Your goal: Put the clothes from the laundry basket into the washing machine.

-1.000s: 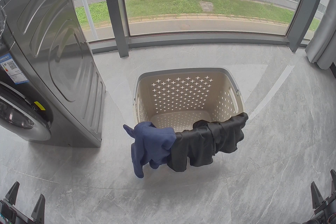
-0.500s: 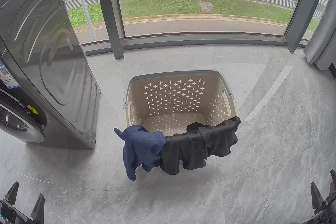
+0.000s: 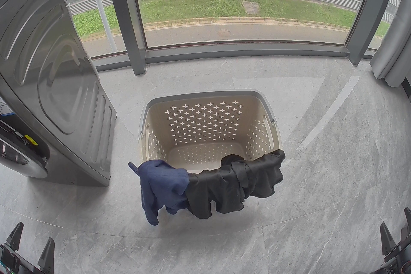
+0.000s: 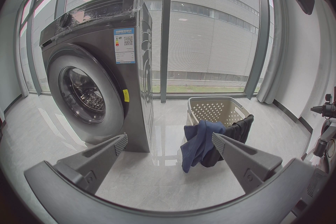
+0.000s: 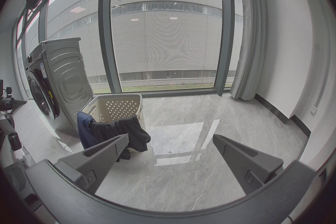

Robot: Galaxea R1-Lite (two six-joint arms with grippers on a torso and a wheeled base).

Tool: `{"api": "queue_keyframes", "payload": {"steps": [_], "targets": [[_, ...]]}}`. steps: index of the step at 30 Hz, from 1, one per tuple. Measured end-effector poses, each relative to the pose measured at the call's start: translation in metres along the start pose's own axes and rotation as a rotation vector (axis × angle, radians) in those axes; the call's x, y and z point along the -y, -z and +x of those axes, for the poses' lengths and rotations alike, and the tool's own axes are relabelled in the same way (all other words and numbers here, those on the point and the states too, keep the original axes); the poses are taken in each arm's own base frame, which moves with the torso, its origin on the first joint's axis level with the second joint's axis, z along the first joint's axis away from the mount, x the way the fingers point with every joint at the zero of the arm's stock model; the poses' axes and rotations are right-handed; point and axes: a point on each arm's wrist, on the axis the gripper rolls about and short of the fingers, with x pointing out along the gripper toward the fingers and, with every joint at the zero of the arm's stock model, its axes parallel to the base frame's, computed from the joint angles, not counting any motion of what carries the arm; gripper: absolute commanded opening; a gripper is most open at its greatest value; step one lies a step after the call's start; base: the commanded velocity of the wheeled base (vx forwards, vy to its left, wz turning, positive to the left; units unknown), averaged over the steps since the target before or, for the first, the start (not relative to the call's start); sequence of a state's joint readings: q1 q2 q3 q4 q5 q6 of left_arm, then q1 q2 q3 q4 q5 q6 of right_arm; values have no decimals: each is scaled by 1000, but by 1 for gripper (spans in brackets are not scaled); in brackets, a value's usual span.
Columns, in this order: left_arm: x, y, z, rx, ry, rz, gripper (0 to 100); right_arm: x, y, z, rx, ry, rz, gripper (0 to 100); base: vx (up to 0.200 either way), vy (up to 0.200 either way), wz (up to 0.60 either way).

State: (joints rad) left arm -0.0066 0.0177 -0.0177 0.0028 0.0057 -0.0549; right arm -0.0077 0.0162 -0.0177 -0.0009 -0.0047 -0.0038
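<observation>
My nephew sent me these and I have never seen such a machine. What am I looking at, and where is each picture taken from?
It is a wheeled robot with two arms, each ending in a two-fingered tool. One picture looks down from its head. The other two come from cameras on its wrists, so the dark prongs up close are the left tool and the right tool, both open and holding nothing. On the grey floor stands a cream laundry basket, with a blue garment and a black garment draped over its near rim. The washing machine stands on the robot's left.
</observation>
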Motion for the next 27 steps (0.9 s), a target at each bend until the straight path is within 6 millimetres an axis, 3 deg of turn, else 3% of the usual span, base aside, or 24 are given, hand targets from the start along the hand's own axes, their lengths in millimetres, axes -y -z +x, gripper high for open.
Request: {"api": "queue_keyframes", "payload": {"steps": [5,20,27], "targets": [[0,0,0,-1,0,0,100,0,0,0,0,0,0,100,0,0,0],[0,0,0,-1,0,0,100,0,0,0,0,0,0,100,200,0,0],[0,0,0,-1,-2,0,100,0,0,0,0,-1,0,100,0,0,0]]}}
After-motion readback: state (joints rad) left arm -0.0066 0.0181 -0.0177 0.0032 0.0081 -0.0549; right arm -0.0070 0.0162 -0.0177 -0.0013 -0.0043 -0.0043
